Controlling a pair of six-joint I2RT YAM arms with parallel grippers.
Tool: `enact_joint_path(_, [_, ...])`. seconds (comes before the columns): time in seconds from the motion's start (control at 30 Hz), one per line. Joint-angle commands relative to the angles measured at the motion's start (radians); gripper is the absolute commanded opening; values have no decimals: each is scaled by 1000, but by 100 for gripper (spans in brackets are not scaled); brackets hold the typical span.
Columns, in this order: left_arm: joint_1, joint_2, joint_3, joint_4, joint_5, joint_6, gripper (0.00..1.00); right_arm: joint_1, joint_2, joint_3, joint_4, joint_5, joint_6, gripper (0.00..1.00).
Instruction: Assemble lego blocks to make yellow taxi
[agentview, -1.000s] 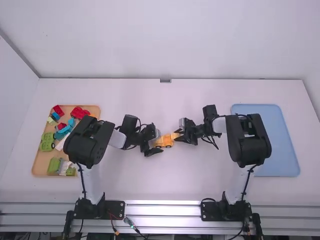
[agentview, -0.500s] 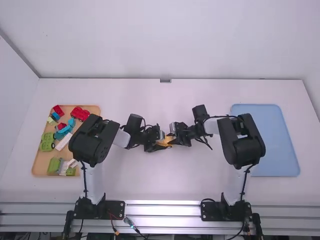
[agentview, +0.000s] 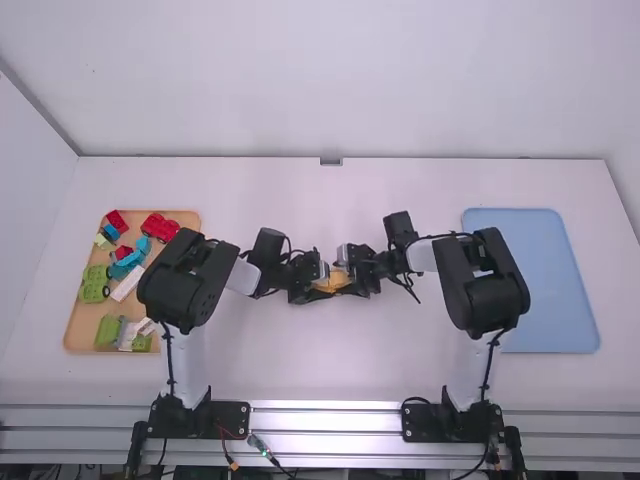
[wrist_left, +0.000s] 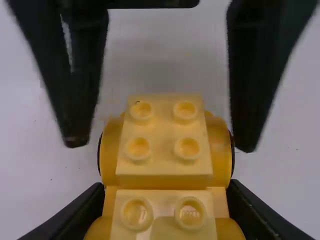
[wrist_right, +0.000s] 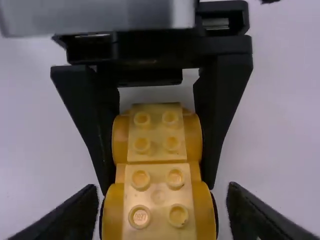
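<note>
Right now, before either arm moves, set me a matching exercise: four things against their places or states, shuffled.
1. Left gripper
2. Right gripper
3. Blue tray
4. Red blocks

A. On the brown tray
B. Open, around the yellow blocks
C. At the table's right side
D. Shut on the yellow blocks

Pairs: 1-D; 2-B; 3-C; 4-A

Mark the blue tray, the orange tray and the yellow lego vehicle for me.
Blue tray (agentview: 560, 290): high view, on its bare surface.
Orange tray (agentview: 78, 325): high view, bare floor by its left edge.
Yellow lego vehicle (wrist_right: 158, 185): right wrist view, studded top.
</note>
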Motion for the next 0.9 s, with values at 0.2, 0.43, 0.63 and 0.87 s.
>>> enact_joint_path(0.2, [-7, 26, -1, -12, -16, 6, 50, -56, -38, 53, -64, -246, -35, 76])
enact_joint_path(0.43, [-6, 26, -1, -12, -16, 6, 49, -70, -48, 50, -108, -148, -46, 0])
enact_joint_path(0.63, [-6, 26, -1, -12, -16, 6, 48, 0, -22, 37, -110, -12, -26, 0])
enact_joint_path(0.87, [-6, 26, -1, -11, -16, 6, 47, 42, 21, 38, -102, 108, 29, 0])
